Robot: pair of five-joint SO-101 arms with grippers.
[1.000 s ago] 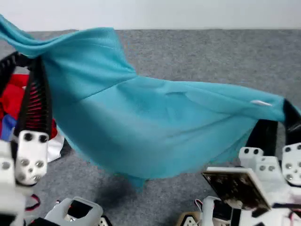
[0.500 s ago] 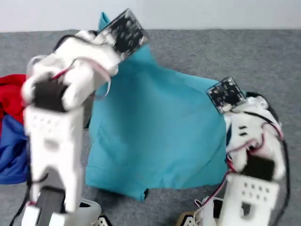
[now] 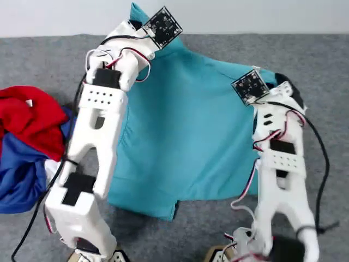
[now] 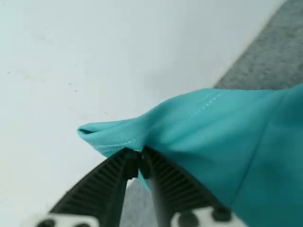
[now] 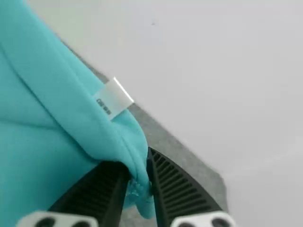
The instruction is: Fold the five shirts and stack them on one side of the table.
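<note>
The grey table (image 3: 327, 54) carries the teal shirt (image 3: 191, 136), spread between the two arms with its body running from the far edge toward the arm bases. A pile of red and blue shirts (image 3: 27, 117) lies near it on the left side. The left gripper (image 4: 135, 158) is closed tight on the far left corner and the right gripper (image 5: 137, 172) pinches the far right corner by the white label (image 5: 113, 99). Both held corners are therefore far and the free hem is near, and I judge that any fold must come toward the bases.
</note>
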